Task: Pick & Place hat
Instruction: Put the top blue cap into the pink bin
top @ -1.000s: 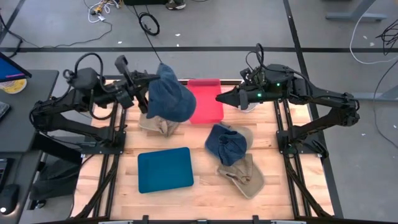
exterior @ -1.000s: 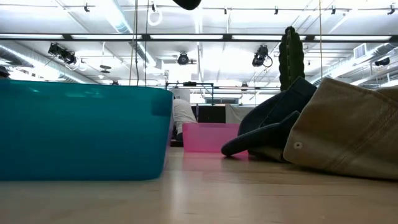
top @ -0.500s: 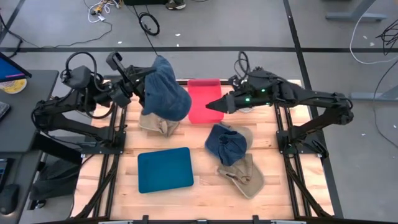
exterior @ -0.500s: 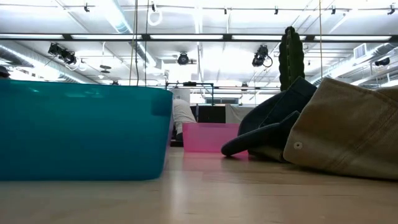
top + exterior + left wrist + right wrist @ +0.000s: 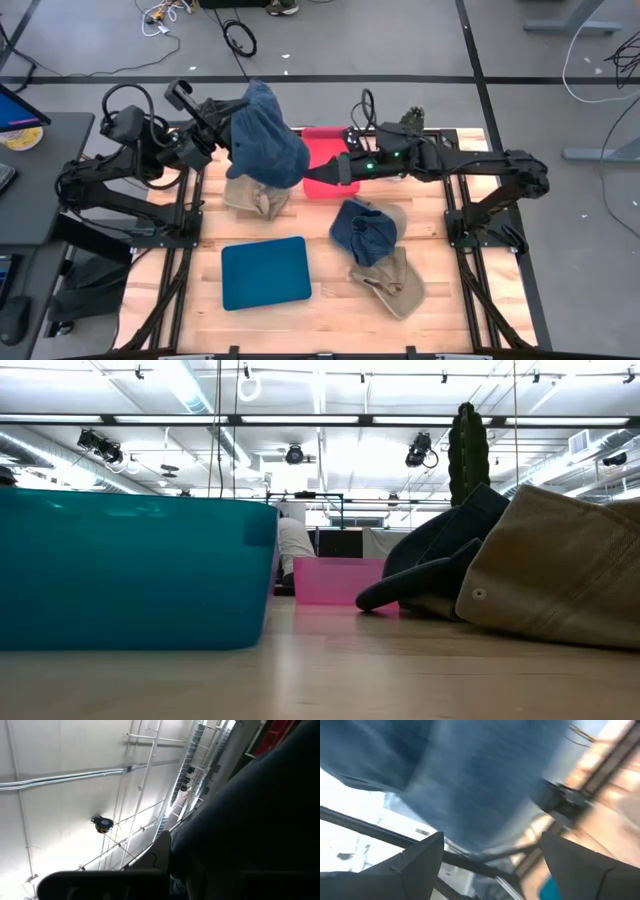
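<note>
A blue denim hat (image 5: 265, 140) is held up in the air above the table's far left part by my left gripper (image 5: 228, 128), which is shut on it. In the left wrist view the hat (image 5: 260, 820) fills the side past the finger. My right gripper (image 5: 318, 178) reaches in level from the right. It is open just beside the raised hat and over the red bin (image 5: 335, 150). In the right wrist view its two fingers stand wide apart (image 5: 495, 865) with the hat's denim (image 5: 480, 780) close ahead. I see no touch. My left gripper holds the blue denim hat by its left side (image 5: 240, 125), coming at it tilted upward from the table's left. The hat itself hides the fingertips, so the kind of hold cannot be told. The hat is lifted clear and bulges out to the right of the gripper.
A tan hat (image 5: 255, 198) lies under the raised hat. A second blue hat (image 5: 362, 232) and another tan hat (image 5: 392, 282) lie right of centre. They show in the low view as the blue hat (image 5: 430, 575) and the tan hat (image 5: 560, 570). A teal bin (image 5: 265, 272) sits near the front.
My right gripper has travelled steadily toward the table's left, from beside the red bin's right edge to over it, close to the raised hat. My left gripper has lifted the hat slightly higher, still shut on it.
</note>
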Controlling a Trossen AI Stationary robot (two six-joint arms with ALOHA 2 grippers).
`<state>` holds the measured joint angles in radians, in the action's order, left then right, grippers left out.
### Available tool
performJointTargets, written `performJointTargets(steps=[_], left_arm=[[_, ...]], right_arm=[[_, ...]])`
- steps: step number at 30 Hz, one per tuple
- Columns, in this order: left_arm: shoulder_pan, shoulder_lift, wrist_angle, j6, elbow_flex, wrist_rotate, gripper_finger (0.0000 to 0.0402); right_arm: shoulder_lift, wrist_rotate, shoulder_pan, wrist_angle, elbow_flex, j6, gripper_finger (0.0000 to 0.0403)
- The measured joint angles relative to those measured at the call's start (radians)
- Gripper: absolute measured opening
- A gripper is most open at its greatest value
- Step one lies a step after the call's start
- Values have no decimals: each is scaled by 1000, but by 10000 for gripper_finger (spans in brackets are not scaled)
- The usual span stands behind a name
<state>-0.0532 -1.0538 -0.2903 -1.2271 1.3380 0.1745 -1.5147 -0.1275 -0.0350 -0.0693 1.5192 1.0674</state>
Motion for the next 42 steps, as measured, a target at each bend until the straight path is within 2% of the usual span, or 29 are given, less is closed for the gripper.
performJointTargets(steps=[6,10,15,24,36,39,42], left_arm=[[0,0,-1,3,0,0,24],[0,0,2,11,0,-3,24],[0,0,12,26,0,-3,24],[0,0,20,37,0,-3,24],[0,0,62,39,0,40,24],[0,0,65,57,0,41,26],[0,0,65,106,0,43,53]], right_arm=[[-39,15,-1,238,0,13,334],[-45,18,-1,296,0,13,325],[-45,17,-1,349,0,-12,296],[-44,14,-1,385,0,-18,199],[-44,-20,-1,385,0,-34,23],[-43,-24,0,386,0,-55,11],[-42,-27,0,385,0,-57,13]])
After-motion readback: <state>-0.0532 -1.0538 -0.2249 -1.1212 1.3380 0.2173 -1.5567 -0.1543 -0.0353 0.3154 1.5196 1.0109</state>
